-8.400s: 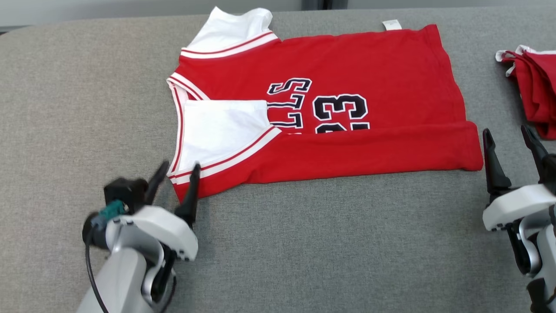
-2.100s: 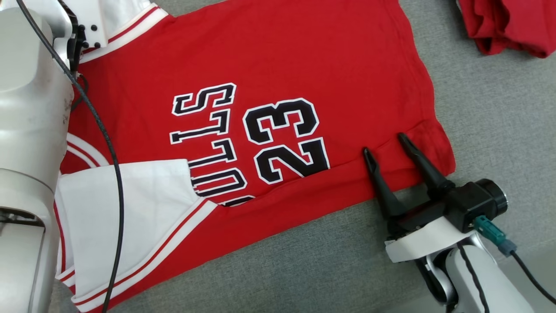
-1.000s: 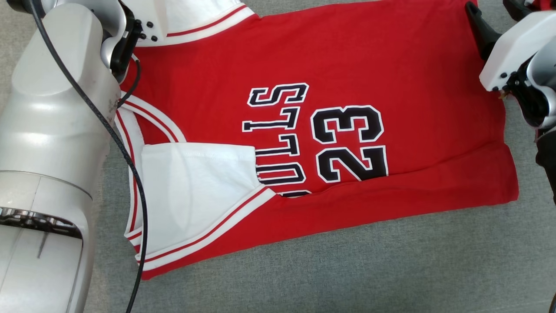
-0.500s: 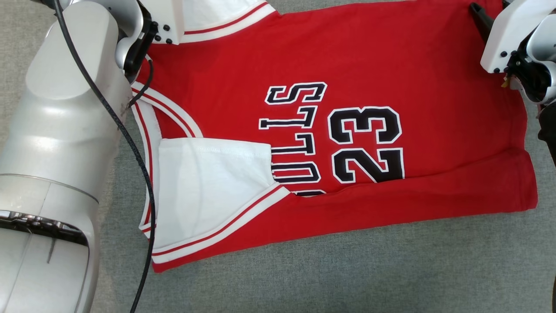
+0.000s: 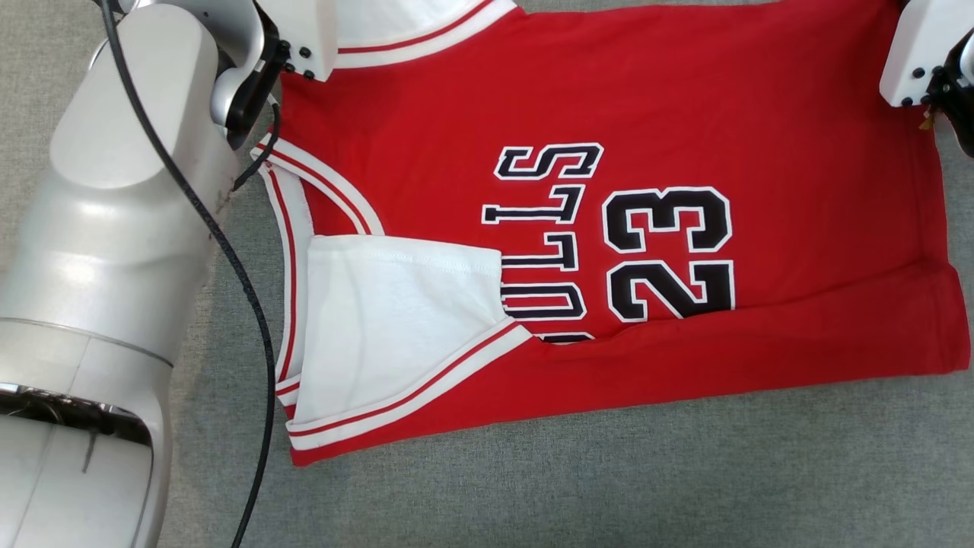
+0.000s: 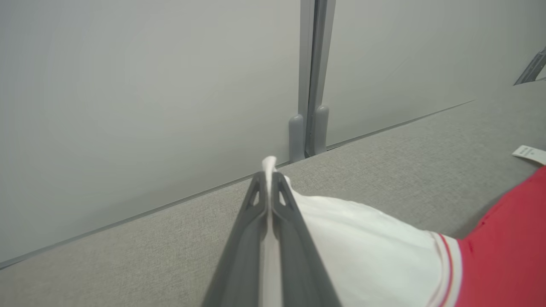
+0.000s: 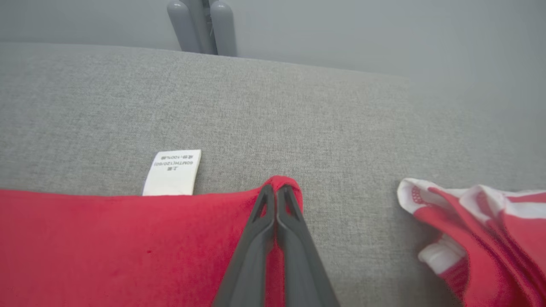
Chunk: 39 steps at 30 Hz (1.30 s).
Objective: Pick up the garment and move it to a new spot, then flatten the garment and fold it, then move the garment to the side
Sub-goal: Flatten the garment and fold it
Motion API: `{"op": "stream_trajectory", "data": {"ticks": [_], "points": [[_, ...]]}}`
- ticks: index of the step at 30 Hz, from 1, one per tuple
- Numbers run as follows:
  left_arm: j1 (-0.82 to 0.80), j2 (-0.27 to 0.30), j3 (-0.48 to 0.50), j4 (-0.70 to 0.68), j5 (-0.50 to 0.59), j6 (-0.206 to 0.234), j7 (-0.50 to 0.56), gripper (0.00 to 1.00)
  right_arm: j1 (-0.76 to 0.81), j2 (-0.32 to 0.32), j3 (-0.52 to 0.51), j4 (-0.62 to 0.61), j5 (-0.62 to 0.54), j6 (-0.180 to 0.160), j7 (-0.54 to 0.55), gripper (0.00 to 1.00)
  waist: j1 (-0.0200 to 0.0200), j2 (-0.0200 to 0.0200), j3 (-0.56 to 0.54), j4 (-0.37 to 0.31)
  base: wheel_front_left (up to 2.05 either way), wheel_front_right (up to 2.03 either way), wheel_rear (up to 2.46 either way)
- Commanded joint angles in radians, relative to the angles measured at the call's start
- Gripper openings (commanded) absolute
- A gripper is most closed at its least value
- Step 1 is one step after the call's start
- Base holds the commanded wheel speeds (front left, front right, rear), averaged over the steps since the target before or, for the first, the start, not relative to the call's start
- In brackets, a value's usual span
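A red jersey [image 5: 609,106] with white sleeves and the number 23 lies spread on the grey surface, its near edge folded over with one white sleeve [image 5: 380,327] on top. My left gripper [image 6: 268,183] is shut on the far white sleeve [image 6: 362,238] at its edge. My right gripper [image 7: 276,194] is shut on the far red hem corner [image 7: 128,243], beside the white care label [image 7: 172,172]. In the head view my left forearm [image 5: 129,228] rises along the left edge and my right wrist housing [image 5: 924,53] sits at the top right, fingers out of frame.
A second red and white garment [image 7: 482,230] lies bunched to the right of my right gripper. A grey wall with a vertical post [image 6: 311,85] stands just behind the surface's far edge. Open grey fabric [image 5: 609,479] spreads in front of the jersey.
Since 8.4 s ago both arms have gone from the near side to the jersey's far edge and shut on it. The head view has shifted closer and keeps sliding, the jersey drifting right in the picture.
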Motion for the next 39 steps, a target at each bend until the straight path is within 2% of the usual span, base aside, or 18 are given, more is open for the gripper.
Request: {"op": "stream_trajectory", "data": {"ticks": [1,6,11,18,22,31,39], "points": [[0.019,0.013,0.008,-0.013,-0.009,0.009,-0.016,0.00,-0.011,-0.010,0.005,0.001,0.001,0.000,-0.032,0.00,0.0000,0.0000,-0.002,0.000,0.00,0.00,0.00],[0.029,0.042,0.025,-0.066,-0.012,0.020,-0.090,0.00,-0.013,-0.008,0.029,-0.008,0.014,0.000,-0.141,0.00,0.0000,0.0000,-0.015,-0.005,0.00,0.00,0.00],[0.049,0.063,0.037,-0.111,-0.018,0.026,-0.156,0.00,0.009,-0.014,0.050,-0.031,0.065,0.000,-0.204,0.00,0.0000,0.0000,-0.029,-0.009,0.00,0.00,0.00],[0.157,0.091,0.037,-0.208,-0.055,0.018,-0.137,0.00,0.084,-0.070,0.098,-0.113,0.162,0.000,-0.219,0.00,0.0000,0.0000,-0.067,-0.001,0.00,0.00,0.00],[0.235,0.108,0.042,-0.291,-0.072,0.029,-0.127,0.00,0.134,-0.108,0.118,-0.154,0.201,0.000,-0.224,0.00,0.0000,0.0000,-0.090,0.006,0.00,0.00,0.00],[0.558,0.181,0.042,-0.669,-0.116,0.107,-0.054,0.00,0.298,-0.225,0.149,-0.293,0.291,0.000,-0.240,0.00,0.0000,0.0000,-0.141,0.031,0.00,0.00,0.00],[0.820,0.208,0.051,-0.958,-0.166,0.201,0.003,0.00,0.484,-0.324,0.115,-0.433,0.355,0.000,-0.250,0.00,0.0000,0.0000,-0.172,0.056,0.00,0.00,0.00]]}}
